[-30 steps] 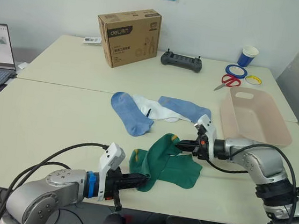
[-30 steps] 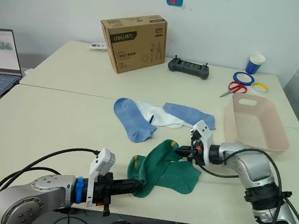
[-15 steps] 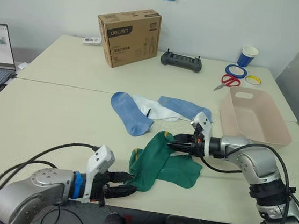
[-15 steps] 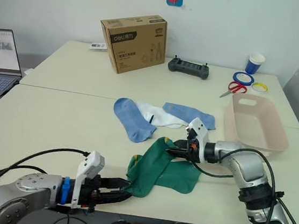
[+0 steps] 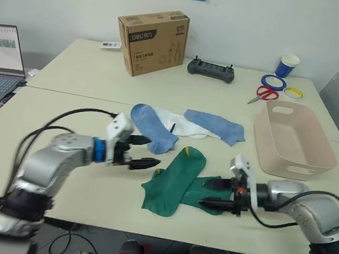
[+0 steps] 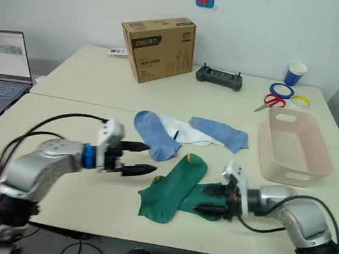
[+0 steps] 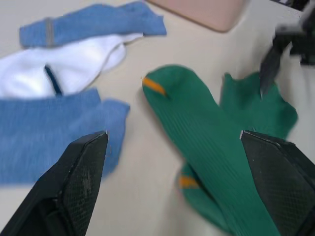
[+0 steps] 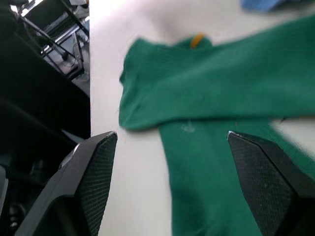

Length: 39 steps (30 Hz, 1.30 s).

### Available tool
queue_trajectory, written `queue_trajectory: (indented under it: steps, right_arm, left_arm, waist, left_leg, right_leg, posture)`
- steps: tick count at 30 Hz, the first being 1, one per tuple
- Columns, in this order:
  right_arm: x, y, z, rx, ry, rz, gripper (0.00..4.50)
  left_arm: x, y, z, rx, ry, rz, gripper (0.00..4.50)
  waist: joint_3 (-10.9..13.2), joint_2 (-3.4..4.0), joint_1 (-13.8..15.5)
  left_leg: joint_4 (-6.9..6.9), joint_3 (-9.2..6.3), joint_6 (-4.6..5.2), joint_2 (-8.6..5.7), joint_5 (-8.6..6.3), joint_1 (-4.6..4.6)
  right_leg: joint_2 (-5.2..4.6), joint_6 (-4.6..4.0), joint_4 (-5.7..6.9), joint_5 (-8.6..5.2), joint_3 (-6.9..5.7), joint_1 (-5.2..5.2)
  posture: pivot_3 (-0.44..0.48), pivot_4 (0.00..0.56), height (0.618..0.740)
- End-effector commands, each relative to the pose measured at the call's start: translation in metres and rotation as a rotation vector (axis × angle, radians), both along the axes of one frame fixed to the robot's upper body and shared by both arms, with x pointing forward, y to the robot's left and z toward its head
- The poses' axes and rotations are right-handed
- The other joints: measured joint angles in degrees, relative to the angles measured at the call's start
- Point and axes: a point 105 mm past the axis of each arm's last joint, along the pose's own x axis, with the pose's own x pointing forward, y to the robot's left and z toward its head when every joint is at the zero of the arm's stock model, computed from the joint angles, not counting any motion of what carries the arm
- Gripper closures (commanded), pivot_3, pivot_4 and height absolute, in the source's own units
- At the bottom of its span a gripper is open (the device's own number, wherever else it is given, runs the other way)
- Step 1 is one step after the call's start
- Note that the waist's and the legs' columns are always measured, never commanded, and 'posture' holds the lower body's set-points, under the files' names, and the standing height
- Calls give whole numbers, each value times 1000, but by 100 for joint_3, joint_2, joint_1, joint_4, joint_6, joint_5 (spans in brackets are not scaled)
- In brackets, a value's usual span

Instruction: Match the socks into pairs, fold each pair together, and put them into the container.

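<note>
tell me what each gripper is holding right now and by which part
Nothing. The left gripper is open above bare table beside the dark green fabric socks; the right gripper is open over them, fingers apart.

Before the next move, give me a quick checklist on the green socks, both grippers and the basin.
1. Green socks laid together: ok, they overlap on the table, one crossing the other.
2. Left gripper free: ok, open, holding nothing, just left of the green socks.
3. Right gripper free: ok, open, its fingers at the right edge of the green socks, gripping nothing.
4. Green socks folded: not ok, both lie flat.
5. Basin ready: ok, empty, to the right of the socks.
6. Other socks out of the way: ok, the blue socks and white sock lie behind the green pair.
</note>
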Motion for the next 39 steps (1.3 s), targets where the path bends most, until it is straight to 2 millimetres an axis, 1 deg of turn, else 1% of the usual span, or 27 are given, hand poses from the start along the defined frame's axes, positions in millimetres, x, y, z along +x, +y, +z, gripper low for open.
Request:
queue_trajectory:
  steps: [1, 3, 5, 7, 12, 16, 22, 23, 24, 28, 32, 35, 36, 37, 39]
  right_arm:
    - [-11, 11, 3, 18, 26, 19, 659]
    - [-15, 17, 1, 27, 64, 24, 659]
    - [-18, 24, 0, 48, 126, 23, 659]
    - [-19, 30, 2, 90, 207, 26, 659]
    - [-21, 40, 3, 109, 310, 36, 659]
    - [-17, 50, 1, 128, 393, 25, 659]
    - [-17, 57, -11, 78, 428, 30, 659]
    - [-17, 59, -12, 74, 431, 32, 659]
    - [-17, 61, -13, 71, 436, 34, 659]
    - [-14, 61, -20, 23, 435, 22, 659]
    - [-12, 62, -17, 45, 452, 13, 659]
    - [-9, 69, -17, 62, 446, -3, 659]
    - [-8, 71, -17, 67, 444, -10, 1030]
    - [-8, 73, -15, 79, 443, -12, 1238]
    - [-6, 75, -13, 93, 451, -22, 1915]
  left_arm:
    - [22, -12, -6, 41, -63, 7, 35]
    - [30, -18, -12, 54, -70, 0, 35]
    - [37, -28, -18, 51, -62, -14, 35]
    - [42, -34, -23, 68, -59, -33, 35]
    - [43, -42, -28, 70, -40, -79, 35]
    - [42, -49, -37, 97, -10, -112, 35]
    - [39, -52, -40, 106, -1, -142, 35]
    - [39, -52, -40, 106, 0, -143, 444]
    - [39, -53, -40, 105, 1, -145, 614]
    - [38, -54, -41, 109, 2, -151, 1952]
    - [38, -54, -41, 108, 4, -153, 3232]
    - [36, -55, -41, 103, 8, -158, 4173]
    - [36, -55, -41, 102, 8, -159, 4486]
    - [36, -56, -41, 101, 7, -159, 4500]
    - [35, -55, -40, 97, 7, -157, 4500]
  waist:
    - [0, 0, -26]
    - [0, 0, -76]
    - [0, 0, -90]
    - [0, 0, -87]
    - [0, 0, -94]
    - [0, 0, -93]
    - [0, 0, -105]
    - [0, 0, -107]
    - [0, 0, -109]
    - [0, 0, -124]
    - [0, 0, -130]
    - [0, 0, -141]
    - [-1, 0, -147]
    - [0, 1, -148]
    - [0, 0, -148]
  left_leg:
    - [0, 0, 0, 0, 0, 0]
    - [0, -1, 0, 2, 0, 0]
    - [-1, -9, 1, 2, 0, 1]
    - [-1, -17, 1, 1, 0, 0]
    - [2, -14, 1, 0, 0, -5]
    - [2, -20, 1, 0, 0, -7]
    - [2, -23, 1, 0, 0, -11]
    - [2, -25, 1, 0, 0, -11]
    - [2, -26, 1, 0, 0, -11]
    - [3, -31, 1, 0, 0, -11]
    - [3, -35, 1, 0, 1, -10]
    - [3, -38, 1, 0, 1, -10]
    - [3, -39, 2, 0, 1, -10]
    - [3, -40, 2, 0, 1, -10]
    - [2, -42, 1, 0, 1, -11]
  right_leg:
    - [0, 0, 0, 0, 1, -1]
    - [5, 2, 1, 1, 4, -2]
    - [6, 2, 4, 1, 0, -2]
    - [8, 2, 6, 2, -6, -1]
    - [5, 3, 4, 2, -4, 0]
    - [6, 3, 5, 2, -10, -1]
    - [6, 4, 4, 2, -12, 0]
    - [6, 4, 4, 2, -15, 0]
    - [6, 4, 5, 2, -15, 0]
    - [7, 4, 8, 3, -19, 0]
    - [7, 4, 8, 3, -23, 1]
    - [8, 4, 9, 3, -24, 1]
    - [8, 4, 9, 3, -24, 1]
    - [9, 4, 10, 3, -25, 1]
    - [9, 4, 11, 3, -27, 1]
  posture:
    - [0, 150, 740]
    - [0, 150, 740]
    - [0, 150, 740]
    - [0, 150, 740]
    - [0, 150, 740]
    - [0, 150, 740]
    - [0, 150, 740]
    - [0, 150, 740]
    - [0, 150, 740]
    - [0, 150, 740]
    - [0, 150, 740]
    - [0, 150, 740]
    - [0, 150, 740]
    - [0, 150, 740]
    - [0, 150, 740]
